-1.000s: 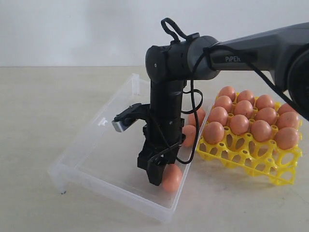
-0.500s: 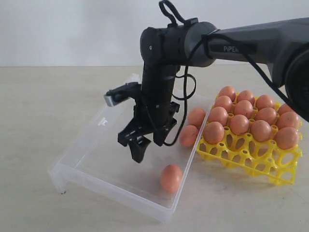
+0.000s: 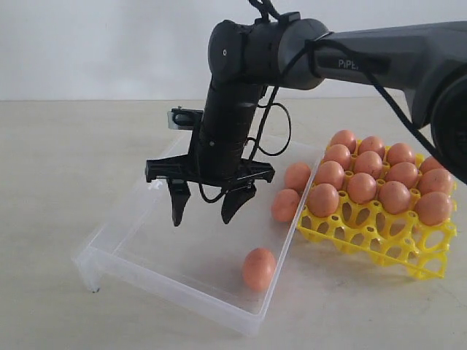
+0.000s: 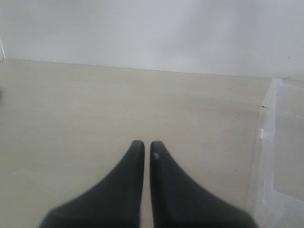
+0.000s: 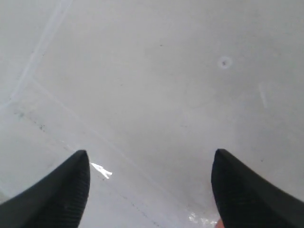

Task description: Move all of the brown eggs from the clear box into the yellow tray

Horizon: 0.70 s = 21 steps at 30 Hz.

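Three brown eggs lie in the clear box [image 3: 139,244]: one near the front wall [image 3: 259,268] and two by the wall next to the tray [image 3: 285,205] [image 3: 297,176]. Beside the box on the right, the yellow tray [image 3: 379,237] holds several brown eggs [image 3: 362,187]. My right gripper [image 3: 203,217] hangs open and empty over the middle of the box, fingers pointing down, to the left of the front egg. The right wrist view shows its spread gripper [image 5: 151,159] above the bare box floor [image 5: 156,85]. My left gripper [image 4: 144,145] is shut and empty over the bare table.
The beige table [image 3: 58,168] stretches to the left of the box, with a white wall behind it. In the left wrist view the box's wall [image 4: 266,156] stands off to one side of the left gripper. The right arm [image 3: 379,62] reaches in above the tray.
My right gripper has risen from beside the front egg, moved left and turned about its wrist, still open. That egg has stayed in the box.
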Motion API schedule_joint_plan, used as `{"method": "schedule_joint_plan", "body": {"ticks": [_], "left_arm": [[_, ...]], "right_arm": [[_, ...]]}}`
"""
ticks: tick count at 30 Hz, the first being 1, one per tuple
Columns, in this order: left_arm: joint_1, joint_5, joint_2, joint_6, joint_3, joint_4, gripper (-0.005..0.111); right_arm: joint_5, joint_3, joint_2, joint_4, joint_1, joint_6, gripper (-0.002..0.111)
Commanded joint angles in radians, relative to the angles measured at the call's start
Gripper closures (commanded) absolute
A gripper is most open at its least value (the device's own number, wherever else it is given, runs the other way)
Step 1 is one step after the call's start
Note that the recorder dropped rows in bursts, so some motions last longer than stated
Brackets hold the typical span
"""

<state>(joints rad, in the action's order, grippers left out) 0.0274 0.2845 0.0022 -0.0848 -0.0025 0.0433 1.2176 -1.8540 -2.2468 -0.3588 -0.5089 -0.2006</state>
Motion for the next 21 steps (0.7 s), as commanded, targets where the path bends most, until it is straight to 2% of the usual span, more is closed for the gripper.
{"method": "schedule_joint_plan", "body": {"ticks": [1, 6, 12, 16, 19, 21], "left_arm": [[-0.002, -0.007, -0.002, 0.002, 0.003, -0.003, 0.103], [-0.002, -0.007, -0.002, 0.002, 0.003, -0.003, 0.103], [-0.002, -0.007, -0.002, 0.002, 0.003, -0.003, 0.103], [-0.002, -0.007, -0.002, 0.002, 0.003, -0.003, 0.103], [-0.002, -0.007, -0.002, 0.002, 0.003, -0.003, 0.103], [-0.002, -0.007, -0.002, 0.002, 0.003, -0.003, 0.103]], "right_arm": [[0.003, -0.007, 0.043, -0.013, 0.000, 0.010, 0.045], [0.003, -0.007, 0.140, -0.026, 0.002, 0.216, 0.045], [0.003, -0.005, 0.265, 0.009, 0.000, 0.214, 0.045], [0.003, 0.162, 0.355, 0.039, 0.000, 0.176, 0.045], [0.003, 0.297, 0.369, 0.231, -0.007, 0.155, 0.045], [0.003, 0.361, 0.349, 0.243, -0.009, 0.139, 0.045]]}}
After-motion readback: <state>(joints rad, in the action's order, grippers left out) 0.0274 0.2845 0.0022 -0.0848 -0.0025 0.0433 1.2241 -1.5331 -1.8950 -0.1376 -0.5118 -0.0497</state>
